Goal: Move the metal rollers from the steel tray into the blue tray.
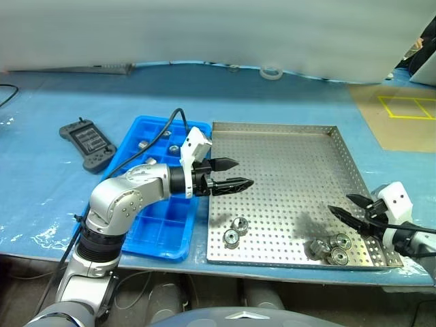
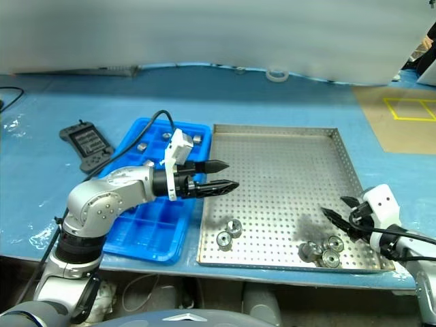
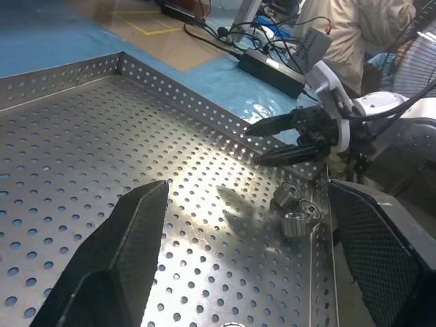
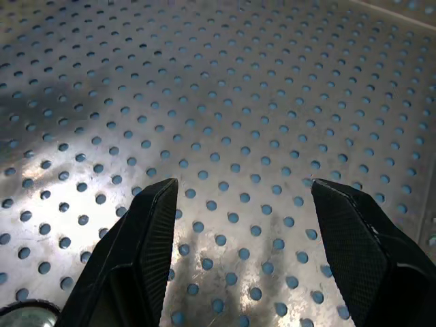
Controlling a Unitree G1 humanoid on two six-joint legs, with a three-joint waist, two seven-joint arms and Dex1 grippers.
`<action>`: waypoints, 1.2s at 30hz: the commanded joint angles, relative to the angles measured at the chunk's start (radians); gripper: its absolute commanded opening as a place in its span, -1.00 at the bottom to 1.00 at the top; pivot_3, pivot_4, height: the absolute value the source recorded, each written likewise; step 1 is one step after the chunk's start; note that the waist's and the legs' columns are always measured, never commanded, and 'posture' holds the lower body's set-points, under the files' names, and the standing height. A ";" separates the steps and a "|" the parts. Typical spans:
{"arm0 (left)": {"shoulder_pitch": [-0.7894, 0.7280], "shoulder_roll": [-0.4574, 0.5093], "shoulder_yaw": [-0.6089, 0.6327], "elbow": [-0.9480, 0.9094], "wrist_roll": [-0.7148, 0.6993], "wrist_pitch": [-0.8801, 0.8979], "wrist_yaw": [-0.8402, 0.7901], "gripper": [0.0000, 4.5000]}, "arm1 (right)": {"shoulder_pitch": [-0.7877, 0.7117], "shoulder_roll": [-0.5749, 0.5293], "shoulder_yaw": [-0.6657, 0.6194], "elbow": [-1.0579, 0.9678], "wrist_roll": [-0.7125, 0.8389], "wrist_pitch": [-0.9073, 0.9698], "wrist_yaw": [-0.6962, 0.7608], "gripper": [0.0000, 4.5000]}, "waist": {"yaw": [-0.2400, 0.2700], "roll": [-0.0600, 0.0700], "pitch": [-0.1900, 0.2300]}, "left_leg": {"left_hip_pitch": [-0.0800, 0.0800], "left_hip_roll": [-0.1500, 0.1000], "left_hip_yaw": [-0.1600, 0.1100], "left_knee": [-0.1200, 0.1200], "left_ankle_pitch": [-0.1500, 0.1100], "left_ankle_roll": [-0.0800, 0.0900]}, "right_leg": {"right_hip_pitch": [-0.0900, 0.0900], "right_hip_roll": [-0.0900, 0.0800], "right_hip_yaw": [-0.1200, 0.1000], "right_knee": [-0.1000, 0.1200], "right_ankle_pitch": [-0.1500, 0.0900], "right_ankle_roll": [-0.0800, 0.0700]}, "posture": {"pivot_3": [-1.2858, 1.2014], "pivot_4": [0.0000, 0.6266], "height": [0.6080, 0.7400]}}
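Both the left pincer [image 1: 230,174] and the right pincer [image 1: 349,206] are open and empty. Five rollers [image 1: 236,230] sit at the steel tray's [image 1: 286,146] 6 o'clock edge. The round rollers could roll away or miss the blue tray [image 1: 151,235].

The two head views look forward and down from above the near table edge, taking in the whole steel tray [image 1: 286,160] and blue tray [image 1: 146,235]; the left wrist view looks low across the tray toward its far corner; the right wrist view sits closest, probably just above the perforated floor they all share.
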 commanded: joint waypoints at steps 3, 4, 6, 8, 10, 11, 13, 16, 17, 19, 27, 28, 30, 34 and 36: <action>0.067 0.023 -0.023 0.003 0.029 -0.092 -0.053 0.73 | 0.092 -0.154 -0.045 -0.155 0.070 0.067 0.190 0.44 | 0.003 -0.001 0.000 | 0.001 0.001 0.000 -0.001 0.000 0.000 | 0.001 0.000 -0.001 0.000 0.000 0.000 | -0.28 -0.52 1.00; 0.078 0.028 -0.026 0.013 0.037 -0.110 -0.065 0.73 | 0.110 -0.171 -0.042 -0.164 0.066 0.062 0.213 0.44 | 0.004 -0.001 0.000 | 0.001 0.001 0.000 -0.001 0.000 0.000 | 0.001 0.000 -0.001 0.000 -0.001 0.001 | -0.28 -0.52 1.00; 0.107 0.042 -0.037 0.057 0.068 -0.168 -0.104 0.73 | 0.153 -0.201 -0.029 -0.162 0.032 0.027 0.257 0.44 | 0.006 -0.002 0.000 | 0.001 0.001 0.000 -0.001 0.000 0.000 | 0.000 0.000 -0.001 -0.001 -0.001 0.001 | -0.28 -0.52 1.00; 0.131 0.051 -0.042 0.097 0.093 -0.219 -0.136 0.73 | 0.169 -0.211 -0.015 -0.145 0.009 0.008 0.274 0.44 | 0.006 -0.002 0.000 | 0.002 0.001 0.000 0.000 0.000 0.000 | -0.002 0.000 -0.001 -0.002 -0.001 0.002 | -0.27 -0.52 1.00; 0.149 0.053 -0.053 0.144 0.123 -0.276 -0.166 0.73 | 0.171 -0.210 0.000 -0.126 -0.011 -0.011 0.279 0.44 | 0.005 -0.003 0.000 | 0.002 0.001 0.000 0.000 0.000 0.000 | -0.001 0.000 0.000 -0.003 -0.001 0.002 | -0.27 -0.52 1.00; 0.158 0.051 -0.061 0.182 0.144 -0.314 -0.186 0.73 | 0.168 -0.207 0.009 -0.120 -0.020 -0.020 0.278 0.44 | 0.004 -0.003 0.000 | 0.002 0.001 0.000 0.000 0.000 0.000 | -0.002 0.000 0.000 -0.003 -0.001 0.002 | -0.26 -0.52 1.00; 0.168 0.037 -0.080 0.319 0.203 -0.428 -0.246 0.73 | 0.162 -0.197 0.034 -0.125 -0.022 -0.016 0.276 0.44 | 0.005 -0.002 0.000 | 0.002 0.001 0.000 0.000 0.000 0.000 | -0.001 0.000 0.000 -0.002 -0.001 0.002 | -0.26 -0.52 1.00; 0.170 0.011 -0.093 0.512 0.272 -0.587 -0.323 0.73 | 0.188 -0.193 0.058 -0.147 -0.039 -0.024 0.279 0.44 | 0.008 -0.002 -0.003 | 0.003 0.001 0.000 0.000 0.000 -0.001 | -0.001 0.000 0.000 -0.002 -0.002 0.004 | -0.26 -0.52 1.00; 0.171 0.003 -0.094 0.578 0.293 -0.643 -0.349 0.73 | 0.202 -0.194 0.071 -0.151 -0.051 -0.032 0.280 0.44 | 0.011 -0.001 -0.005 | 0.004 0.001 0.000 0.000 0.000 -0.001 | 0.000 0.000 0.000 -0.002 -0.002 0.003 | -0.26 -0.52 1.00; 0.170 -0.007 -0.091 0.666 0.320 -0.721 -0.387 0.73 | 0.223 -0.191 0.085 -0.157 -0.062 -0.036 0.281 0.44 | 0.018 -0.001 -0.011 | 0.005 0.000 0.000 -0.001 -0.001 0.000 | 0.001 0.000 0.000 -0.002 -0.002 0.003 | -0.25 -0.52 1.00; 0.159 -0.006 -0.055 0.840 0.345 -0.866 -0.484 0.73 | 0.275 -0.181 0.105 -0.171 -0.085 -0.058 0.278 0.44 | 0.023 -0.002 -0.020 | 0.015 0.001 -0.001 -0.003 -0.001 -0.003 | 0.003 0.000 0.003 -0.001 -0.012 0.021 | -0.25 -0.52 1.00; 0.161 -0.006 -0.053 0.848 0.347 -0.876 -0.490 0.73 | 0.268 -0.177 0.112 -0.164 -0.090 -0.059 0.270 0.44 | 0.023 -0.002 -0.020 | 0.016 0.001 -0.002 -0.003 -0.002 -0.003 | 0.003 0.000 0.003 -0.001 -0.013 0.023 | -0.25 -0.52 1.00; 0.161 -0.009 -0.048 0.875 0.354 -0.904 -0.505 0.73 | 0.249 -0.166 0.128 -0.140 -0.103 -0.068 0.256 0.44 | 0.020 -0.002 -0.020 | 0.018 0.001 -0.003 -0.003 -0.003 -0.005 | 0.002 0.000 0.003 -0.001 -0.015 0.024 | -0.25 -0.52 1.00; 0.146 -0.015 -0.040 0.937 0.369 -0.947 -0.527 0.73 | 0.231 -0.148 0.149 -0.111 -0.130 -0.097 0.233 0.44 | 0.010 -0.002 -0.020 | 0.019 0.001 -0.005 -0.003 -0.003 -0.006 | -0.001 0.000 0.003 -0.003 -0.016 0.026 | -0.26 -0.52 1.00; 0.152 -0.009 -0.050 0.822 0.354 -0.872 -0.498 0.73 | 0.214 -0.127 0.131 -0.116 -0.105 -0.085 0.221 0.44 | 0.006 -0.002 -0.020 | 0.019 0.001 -0.005 -0.003 -0.003 -0.006 | -0.003 0.000 0.004 -0.003 -0.017 0.028 | -0.26 -0.52 1.00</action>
